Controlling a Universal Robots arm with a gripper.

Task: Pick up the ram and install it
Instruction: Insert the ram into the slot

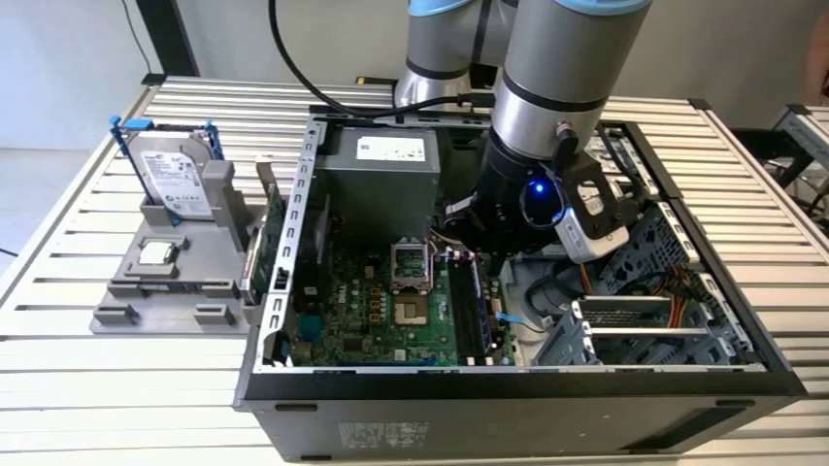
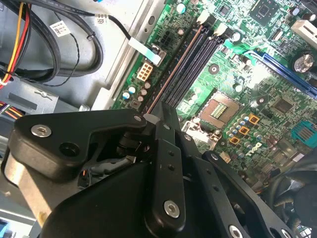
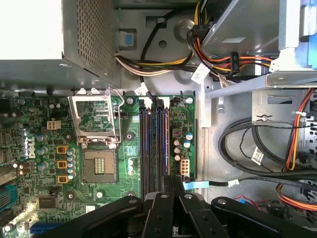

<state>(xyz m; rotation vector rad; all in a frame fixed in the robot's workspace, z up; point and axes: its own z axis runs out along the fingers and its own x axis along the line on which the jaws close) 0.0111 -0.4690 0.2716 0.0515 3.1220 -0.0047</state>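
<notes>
**Over the memory slots: ram at the seating stage**

At the fingertips, the gripper stands over the far part of the ram, which lies along the outermost of the slots, beside the board's edge.

Judgement: seating should go well if the push is straight down and the ram stays upright. Load at one end alone may leave the other end riding high. The white latches at the far end should be seen to close. The socket is well clear to one side.

Claw: in both wrist views the fingers are drawn together to a thin slit. Their tips meet the ram's far part. Whether they pinch its edge or only bear on it is hidden.
</notes>
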